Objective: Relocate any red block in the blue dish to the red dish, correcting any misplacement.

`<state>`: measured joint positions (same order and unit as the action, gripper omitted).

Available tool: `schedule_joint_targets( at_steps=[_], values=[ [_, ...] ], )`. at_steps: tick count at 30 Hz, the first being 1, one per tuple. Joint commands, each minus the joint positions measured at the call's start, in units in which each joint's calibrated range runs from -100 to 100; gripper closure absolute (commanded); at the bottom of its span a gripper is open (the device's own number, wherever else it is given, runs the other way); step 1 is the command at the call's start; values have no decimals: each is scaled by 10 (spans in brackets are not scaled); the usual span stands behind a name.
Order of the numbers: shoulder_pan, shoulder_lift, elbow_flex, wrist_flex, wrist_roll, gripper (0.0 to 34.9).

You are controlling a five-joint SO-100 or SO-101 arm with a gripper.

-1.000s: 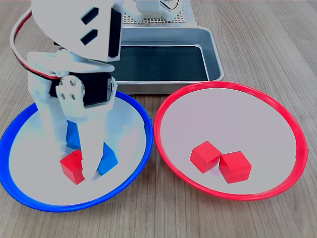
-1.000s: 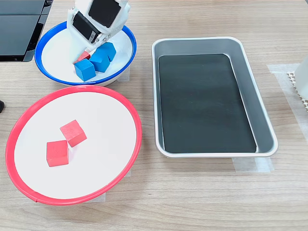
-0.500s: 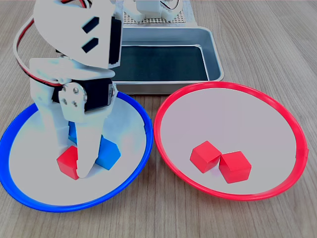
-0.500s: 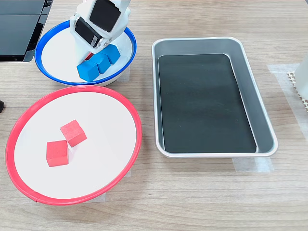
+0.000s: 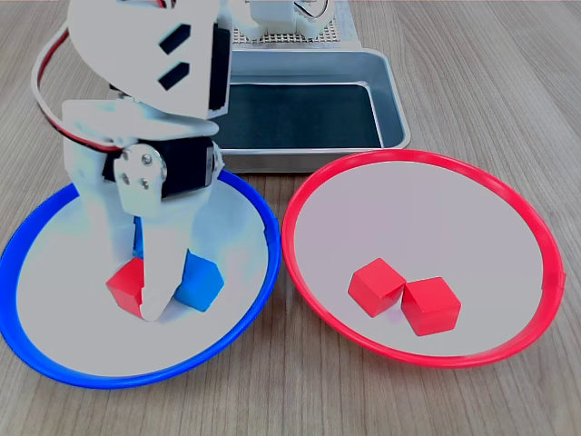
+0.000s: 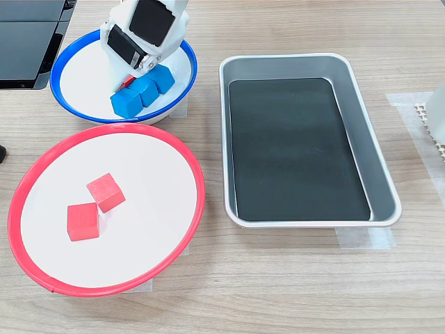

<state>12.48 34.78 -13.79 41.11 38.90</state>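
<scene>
In the first exterior view a red block (image 5: 127, 286) sits between the white fingers of my gripper (image 5: 136, 298), which is shut on it inside the blue dish (image 5: 54, 372). The block rides just off the dish floor. Touching the right finger is a blue cube (image 5: 200, 287), and another blue cube (image 5: 136, 247) shows behind the fingers. In the second exterior view the arm covers most of the red block (image 6: 127, 81), beside the blue cubes (image 6: 128, 102) in the blue dish (image 6: 69, 111). The red dish (image 5: 284, 236) (image 6: 201, 188) holds two red cubes (image 5: 376, 285) (image 5: 431, 305).
A rectangular metal tray (image 5: 392, 91) (image 6: 379, 174) with a dark floor stands behind the dishes in the first exterior view, at the second exterior view's right. A black device (image 6: 28, 42) lies at the second exterior view's top left. The arm's base (image 5: 281, 18) is behind the tray.
The fingers have closed on the red block and it has risen slightly, moving up the first exterior view. The blue cube by the right finger shifted a little.
</scene>
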Motion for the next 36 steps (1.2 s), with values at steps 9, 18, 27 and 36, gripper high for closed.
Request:
schedule_joint_targets(
  at_steps=[9, 18, 27, 36],
  values=[
    [-41, -172, 15, 29, -17, 346],
    [-140, -237, 106, 61, -43, 346],
    [-225, -232, 145, 57, -60, 346],
    [-256, -171, 152, 27, -61, 346]
  ],
)
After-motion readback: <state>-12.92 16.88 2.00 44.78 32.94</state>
